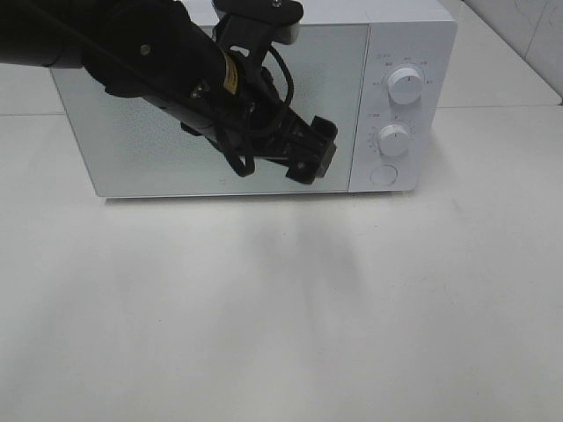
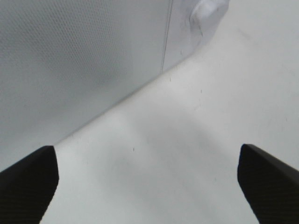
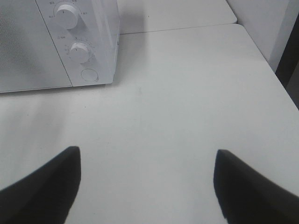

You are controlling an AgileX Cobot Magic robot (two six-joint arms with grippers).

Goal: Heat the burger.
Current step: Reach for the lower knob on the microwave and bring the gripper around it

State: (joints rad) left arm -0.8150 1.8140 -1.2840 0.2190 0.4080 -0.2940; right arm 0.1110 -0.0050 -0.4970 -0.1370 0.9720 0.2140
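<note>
My left tool (image 1: 314, 161) hangs wide apart and empty by the shut microwave door (image 1: 141, 149), near its dials (image 1: 404, 85), right tool (image 3: 147, 186) also apart; burger unseen, so I judge it's inside.

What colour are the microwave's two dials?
White, matching the microwave body; the dials show best in the exterior high view.

Setting: robot lab bench, staged as a kitchen corner.
Evidence:
- Plain white table (image 1: 281, 334), joined from separate white tops with seams showing.
- 1 white countertop microwave (image 1: 132, 149) with 2 dials, upper (image 1: 404, 85) and lower (image 1: 395, 139), plus 1 round button (image 1: 383, 175).
- Black robot arm (image 1: 149, 53) with exposed cabling, crossing the microwave front.
</note>
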